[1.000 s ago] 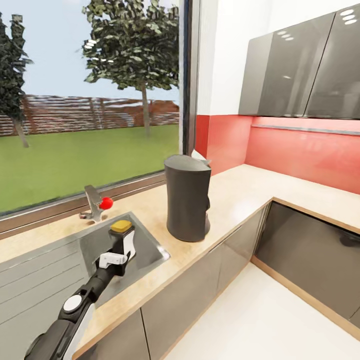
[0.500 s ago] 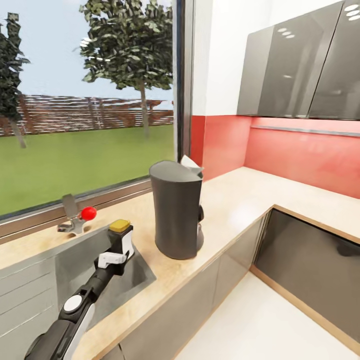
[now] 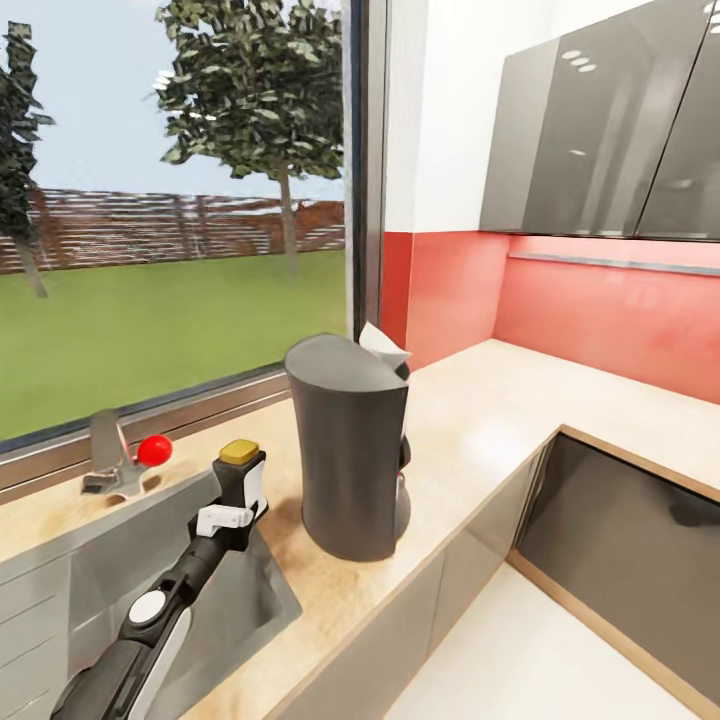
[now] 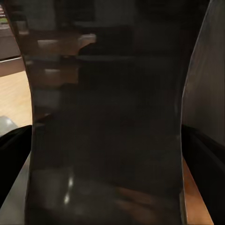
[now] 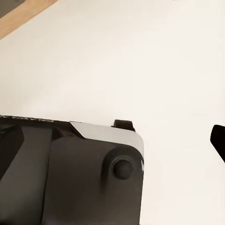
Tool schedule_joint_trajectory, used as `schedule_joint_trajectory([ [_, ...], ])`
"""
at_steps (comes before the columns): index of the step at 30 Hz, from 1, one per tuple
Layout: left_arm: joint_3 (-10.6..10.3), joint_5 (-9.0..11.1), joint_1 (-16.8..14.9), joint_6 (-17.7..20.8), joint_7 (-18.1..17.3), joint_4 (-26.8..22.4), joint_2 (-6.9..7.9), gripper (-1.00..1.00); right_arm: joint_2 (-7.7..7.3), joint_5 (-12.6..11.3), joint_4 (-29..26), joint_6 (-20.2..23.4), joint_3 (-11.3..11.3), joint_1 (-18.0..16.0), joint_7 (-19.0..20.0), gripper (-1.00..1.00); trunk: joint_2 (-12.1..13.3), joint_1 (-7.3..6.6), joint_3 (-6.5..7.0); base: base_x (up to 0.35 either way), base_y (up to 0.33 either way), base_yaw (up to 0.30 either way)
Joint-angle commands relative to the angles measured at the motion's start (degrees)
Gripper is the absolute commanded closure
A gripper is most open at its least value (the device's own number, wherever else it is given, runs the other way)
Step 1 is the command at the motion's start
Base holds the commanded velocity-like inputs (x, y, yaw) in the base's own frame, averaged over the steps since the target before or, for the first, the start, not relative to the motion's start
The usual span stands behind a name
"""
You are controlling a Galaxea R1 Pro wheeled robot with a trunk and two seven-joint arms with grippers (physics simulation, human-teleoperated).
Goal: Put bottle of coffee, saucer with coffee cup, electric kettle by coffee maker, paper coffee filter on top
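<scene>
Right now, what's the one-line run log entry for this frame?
left gripper: shut on bottle of coffee | over sink | coffee maker: on countertop | paper filter: on top

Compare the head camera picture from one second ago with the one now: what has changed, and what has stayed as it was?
Mostly the camera moved: the whole scene shifted, so the coffee maker looks larger and sits further left, as do the sink and tap. The robot seems to be drawing nearer. The left gripper still holds the bottle of coffee upright over the sink, at the same spot in view. A white paper filter stays atop the coffee maker on the countertop.
</scene>
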Motion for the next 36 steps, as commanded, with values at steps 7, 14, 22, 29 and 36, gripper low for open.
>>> schedule_joint_trajectory([
  [7, -0.1, 0.5, 0.0, -0.2, -0.1, 0.1, 0.06, 1.0, 0.02, 0.6, 0.1, -0.2, -0.5, 0.0, -0.2, -1.0, -0.1, 0.02, -0.09, 0.08, -0.082, 0.0],
  [14, -0.1, 0.5, 0.0, -0.3, 0.4, 0.5, 0.07, 1.0, 0.02, 0.6, 0.1, -0.2, -0.5, 0.0, -0.2, -1.0, -0.1, 0.02, -0.09, 0.049, -0.052, 0.0],
  [22, -0.5, 0.4, 0.0, -3.7, 4.0, 2.9, 0.05, 1.0, 0.02, 0.6, 0.1, -0.2, -0.5, 0.0, -0.2, -1.0, -0.1, 0.02, -0.09, 0.001, -0.001, 0.0],
  [29, -1.2, -3.1, 0.0, -7.6, 5.6, 4.4, -0.09, 1.0, 0.02, 0.6, 0.1, -0.2, -0.5, 0.0, -0.2, -1.0, -0.1, 0.02, -0.09, 0.0, 0.0, 0.0],
  [36, -1.3, -3.4, 0.0, -7.6, 5.7, 4.7, -0.36, 1.0, 0.02, 0.6, 0.1, -0.2, -0.5, 0.0, -0.2, -1.0, -0.1, 0.02, -0.09, 0.139, -0.086, 0.0],
])
